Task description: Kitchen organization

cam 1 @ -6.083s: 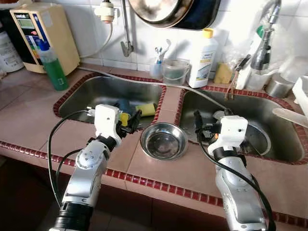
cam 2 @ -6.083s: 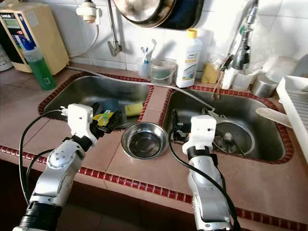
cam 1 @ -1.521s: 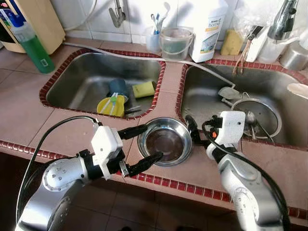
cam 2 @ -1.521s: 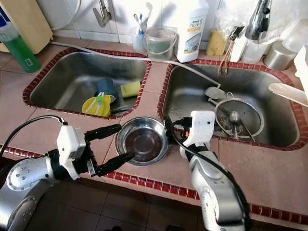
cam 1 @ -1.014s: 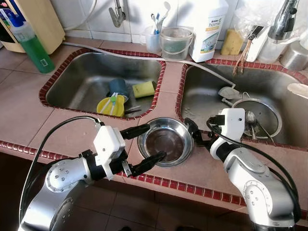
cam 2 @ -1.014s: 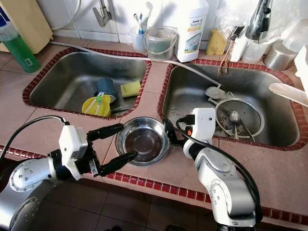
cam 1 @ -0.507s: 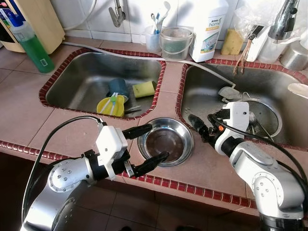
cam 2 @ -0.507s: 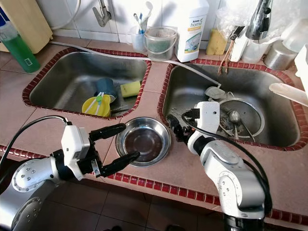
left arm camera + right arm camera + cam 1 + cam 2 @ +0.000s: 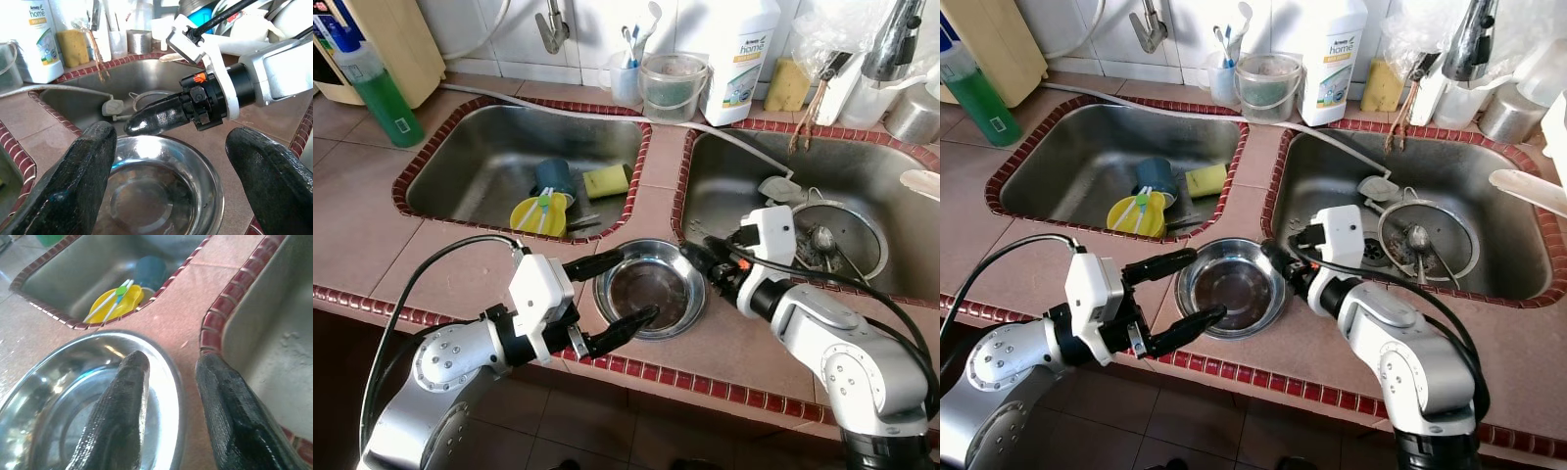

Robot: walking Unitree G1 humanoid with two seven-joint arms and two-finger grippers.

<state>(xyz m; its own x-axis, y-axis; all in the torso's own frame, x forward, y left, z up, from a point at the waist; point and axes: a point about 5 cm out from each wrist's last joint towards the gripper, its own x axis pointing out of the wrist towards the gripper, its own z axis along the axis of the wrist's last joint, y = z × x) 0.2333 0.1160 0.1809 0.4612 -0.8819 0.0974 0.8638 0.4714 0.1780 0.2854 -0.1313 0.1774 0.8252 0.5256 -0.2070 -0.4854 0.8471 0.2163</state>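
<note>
A round steel bowl sits on the tiled counter between the two sinks, near the front edge. My left gripper is open wide at the bowl's left side, one finger over the far rim and the other at the near rim. My right gripper reaches in from the right. In the right wrist view its fingers straddle the bowl's rim, one inside and one outside, with a gap still showing. The left wrist view shows the bowl between my wide fingers and the right gripper's finger just beyond it.
The left sink holds a yellow plate, a blue cup and a yellow sponge. The right sink holds a round lid and utensils. A green bottle, a detergent bottle and a cup stand behind. The red-tiled counter edge runs close in front.
My right gripper has swung left from the sink side onto the bowl's right rim. The left gripper has moved from over the left sink to the bowl's left side and is open.
</note>
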